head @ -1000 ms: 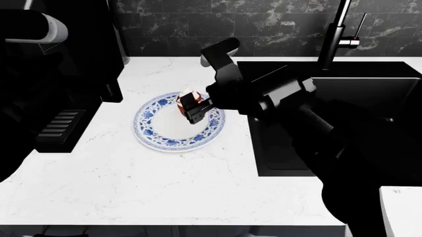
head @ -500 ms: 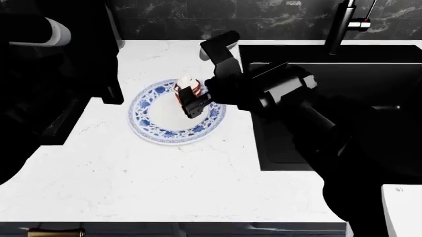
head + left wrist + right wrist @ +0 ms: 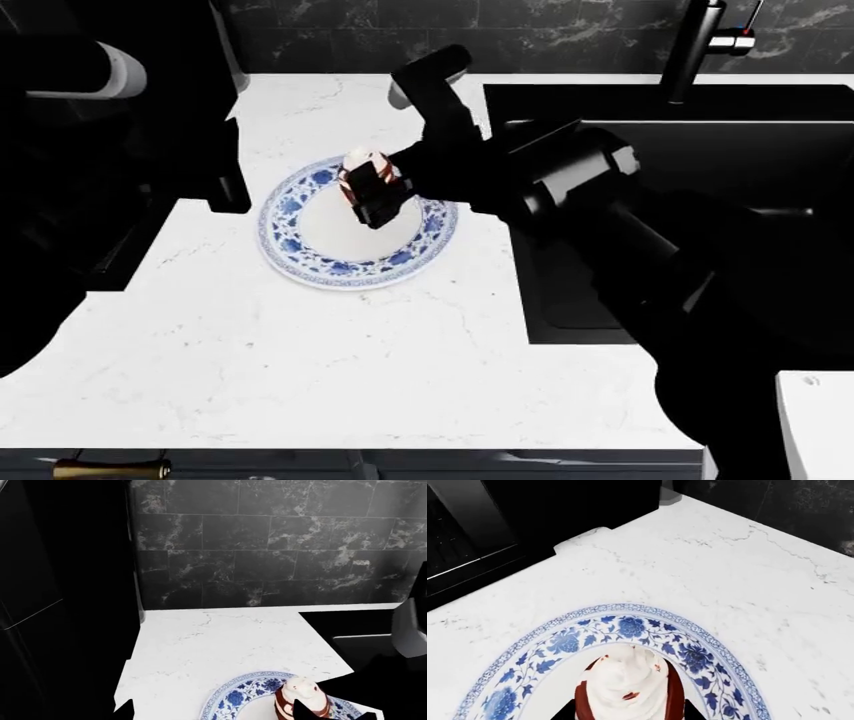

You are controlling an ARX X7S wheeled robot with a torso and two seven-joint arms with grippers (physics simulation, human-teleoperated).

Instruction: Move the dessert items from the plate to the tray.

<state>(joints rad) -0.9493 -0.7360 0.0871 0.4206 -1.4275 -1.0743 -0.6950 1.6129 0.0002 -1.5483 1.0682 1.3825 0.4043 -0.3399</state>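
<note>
The cupcake (image 3: 362, 170), with a dark red base and white frosting, sits between the fingers of my right gripper (image 3: 370, 196), which is shut on it. It is held over the blue-and-white plate (image 3: 296, 243), toward the plate's far side. The right wrist view shows the cupcake (image 3: 629, 682) between two black fingertips (image 3: 565, 713), with the plate rim (image 3: 627, 611) around it. My left gripper (image 3: 215, 714) is open and empty near the plate (image 3: 235, 698), and the cupcake (image 3: 300, 696) shows beside it. The speckled egg-shaped sweet and the tray are out of view.
A black sink basin (image 3: 667, 130) lies right of the plate, with a faucet (image 3: 703, 40) behind it. A tall dark appliance (image 3: 134, 150) stands at the left on the white marble counter (image 3: 334, 350). A white object (image 3: 814, 425) shows at the bottom right.
My right gripper has moved the cupcake up and toward the plate's far side. The head view has shifted a little lower and closer.
</note>
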